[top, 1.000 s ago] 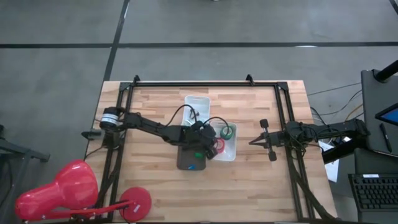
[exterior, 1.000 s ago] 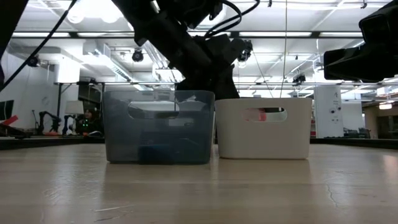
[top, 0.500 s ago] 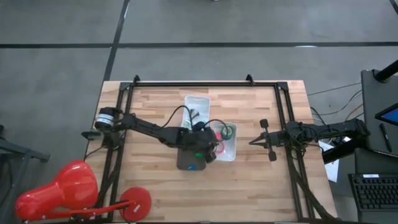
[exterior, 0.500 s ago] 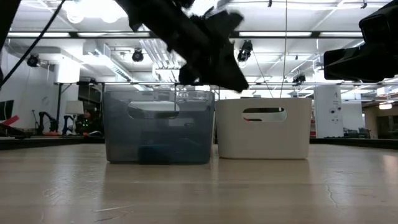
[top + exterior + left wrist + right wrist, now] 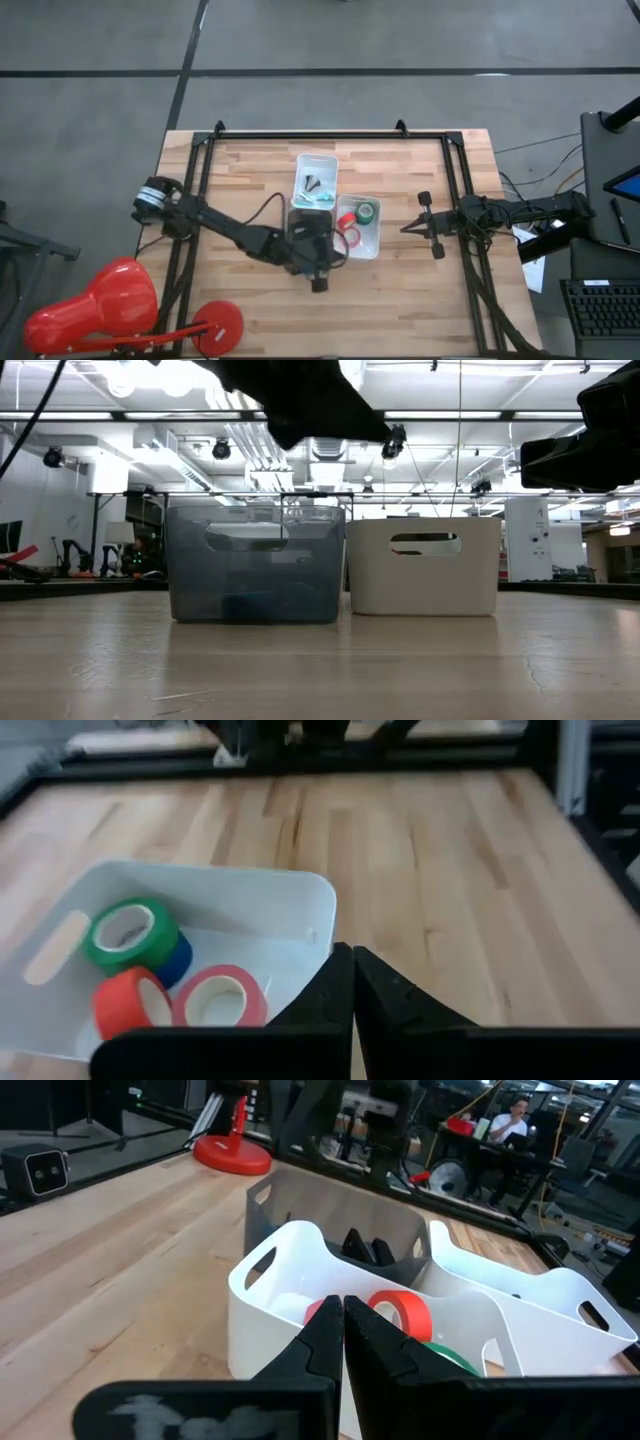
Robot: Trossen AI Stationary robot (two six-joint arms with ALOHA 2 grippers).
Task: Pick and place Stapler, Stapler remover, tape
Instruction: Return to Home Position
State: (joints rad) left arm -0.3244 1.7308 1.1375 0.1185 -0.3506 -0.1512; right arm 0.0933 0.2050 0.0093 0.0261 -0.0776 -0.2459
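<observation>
Our left gripper [image 5: 352, 960] hangs over the near end of the dark bin [image 5: 255, 575], its jaws pressed together with nothing between them. Just beside it, the white bin [image 5: 240, 895] holds the tape: a green roll [image 5: 125, 932] touching a blue roll [image 5: 178, 963], with two red rolls [image 5: 222, 1002] alongside. Our right gripper [image 5: 343, 1315] sits at the table's right side, its jaws likewise closed on nothing.

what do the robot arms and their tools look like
Both are black, slim, jointed arms. The left arm has a silver-banded round joint near its base and a loose black cable looping beside it. The left tool and right tool each have two dark tapered fingers.
</observation>
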